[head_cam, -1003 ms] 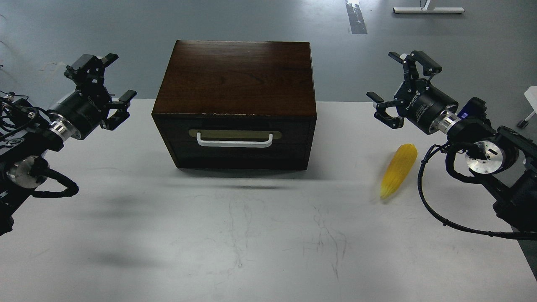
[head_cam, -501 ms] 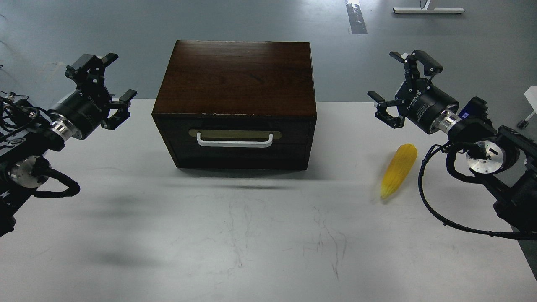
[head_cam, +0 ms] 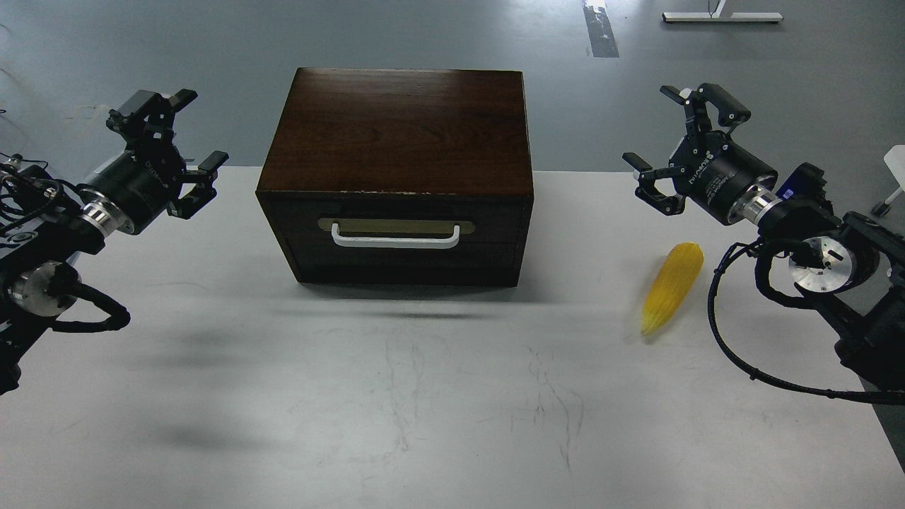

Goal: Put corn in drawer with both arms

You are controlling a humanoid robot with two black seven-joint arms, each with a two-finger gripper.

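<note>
Nothing is done: the drawer [head_cam: 396, 240] is closed, the corn [head_cam: 672, 286] is left near the table's [head_cam: 452, 396] right edge, and both the left gripper [head_cam: 180, 131] and the right gripper [head_cam: 682, 134] are held empty with jaws apart.

A bright yellow, ridged corn [head_cam: 672, 287] lies on a pale grey-white table [head_cam: 438, 396] marked with faint dark scratches. The box [head_cam: 399, 127] is dark reddish-brown wood grain; its drawer [head_cam: 396, 244] carries a brass plate and white handle [head_cam: 395, 237]. Both arms are black with silver joints.
</note>
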